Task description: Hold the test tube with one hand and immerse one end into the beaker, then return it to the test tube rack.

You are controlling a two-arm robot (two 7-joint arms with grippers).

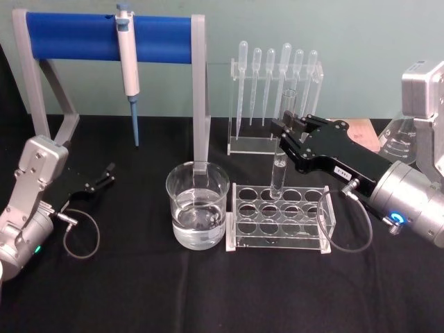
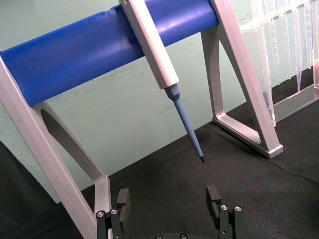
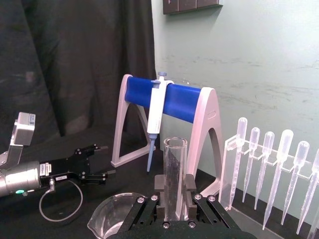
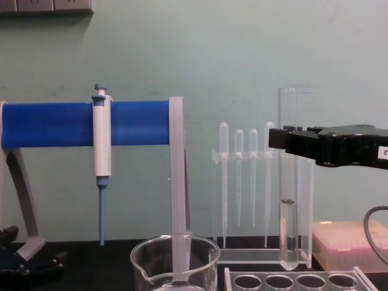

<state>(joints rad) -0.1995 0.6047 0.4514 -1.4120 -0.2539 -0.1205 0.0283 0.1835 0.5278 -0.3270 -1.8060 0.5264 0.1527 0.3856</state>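
Observation:
The test tube (image 1: 280, 166) is upright, with my right gripper (image 1: 283, 135) shut on its upper half. Its rounded bottom hangs just above the back row of the clear rack (image 1: 281, 220). From the chest view the tube (image 4: 287, 230) holds clear liquid in its lower part and the right gripper (image 4: 277, 139) clamps it from the right. In the right wrist view the tube (image 3: 175, 164) rises between the fingers of the right gripper (image 3: 174, 201). The beaker (image 1: 198, 207), partly filled with water, stands just left of the rack. My left gripper (image 1: 105, 175) rests open at the far left.
A blue-barred stand (image 1: 104, 36) with a white-and-blue pipette (image 1: 127, 62) stands behind the beaker. A holder of plastic droppers (image 1: 274, 83) is behind the rack. A glass flask (image 1: 399, 139) sits at the far right. The left gripper (image 2: 168, 199) faces the stand.

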